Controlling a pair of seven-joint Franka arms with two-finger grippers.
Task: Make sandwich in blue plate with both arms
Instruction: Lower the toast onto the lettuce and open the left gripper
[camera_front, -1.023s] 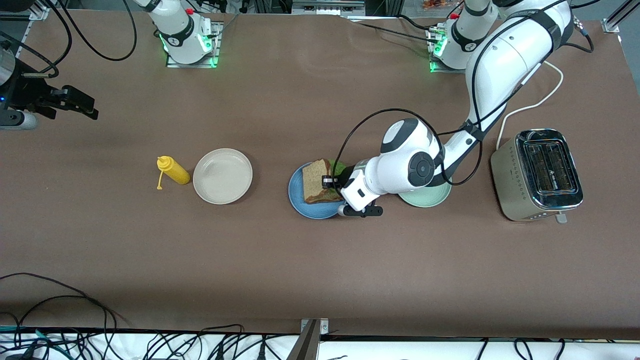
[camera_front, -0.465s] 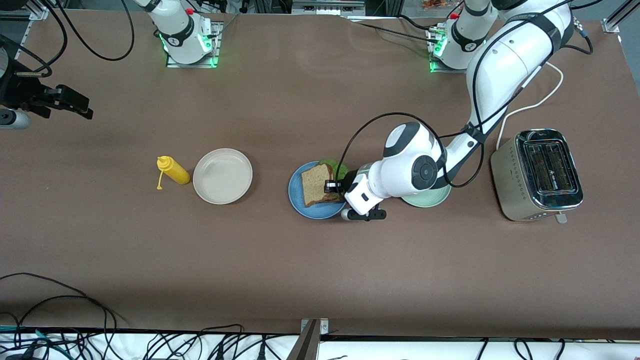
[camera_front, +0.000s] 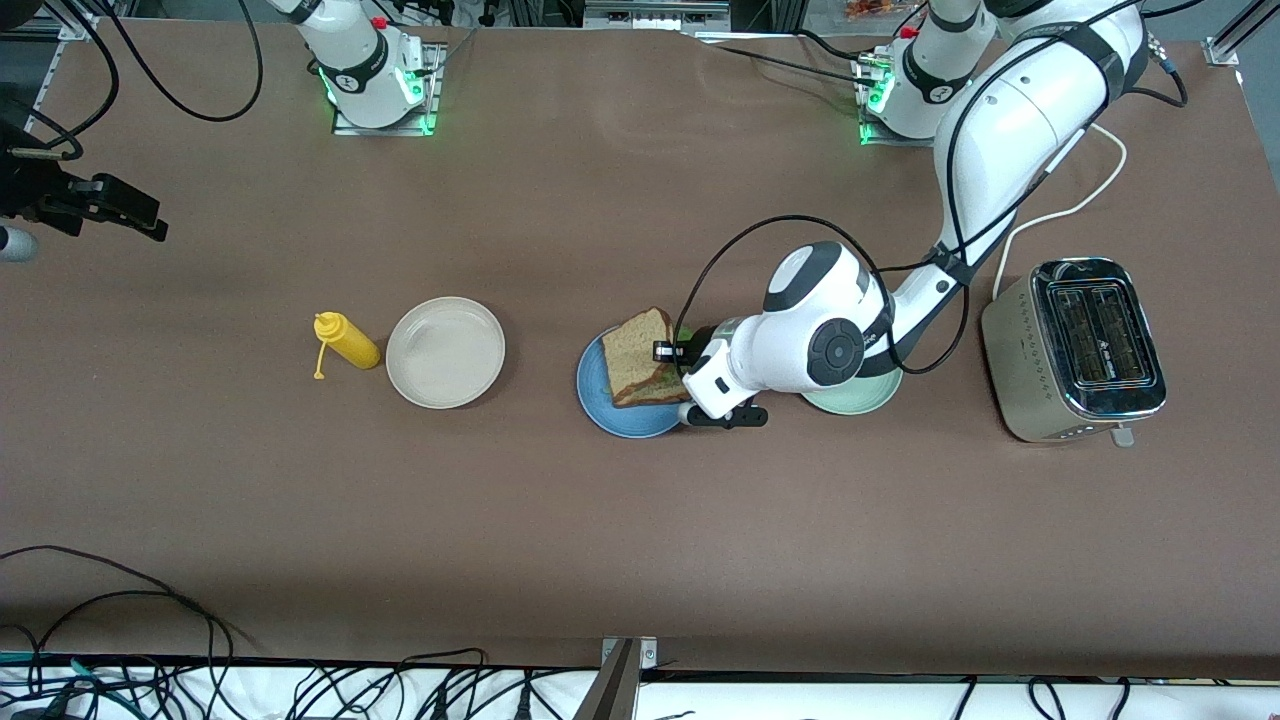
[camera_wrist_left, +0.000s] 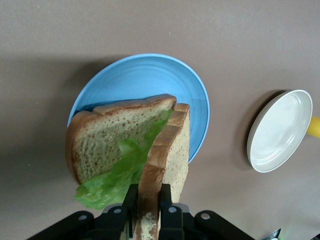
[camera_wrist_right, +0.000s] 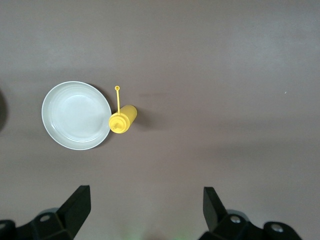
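Front view hides: the left gripper's white arm covers part of the pale green plate (camera_front: 850, 396).
Top slice (camera_wrist_left: 165, 165): tilted up on its edge, pinched by the left gripper (camera_wrist_left: 148, 192) at its crust.
Sandwich (camera_front: 640, 356): on the blue plate (camera_front: 600, 395), at 3 o'clock from the white plate (camera_front: 445, 352).
Lettuce (camera_wrist_left: 120, 172): green, ruffled, between brown square slices.
Right gripper (camera_wrist_right: 145, 202): fingers wide apart, holding nothing, waiting above the table near the yellow bottle (camera_wrist_right: 123, 119).
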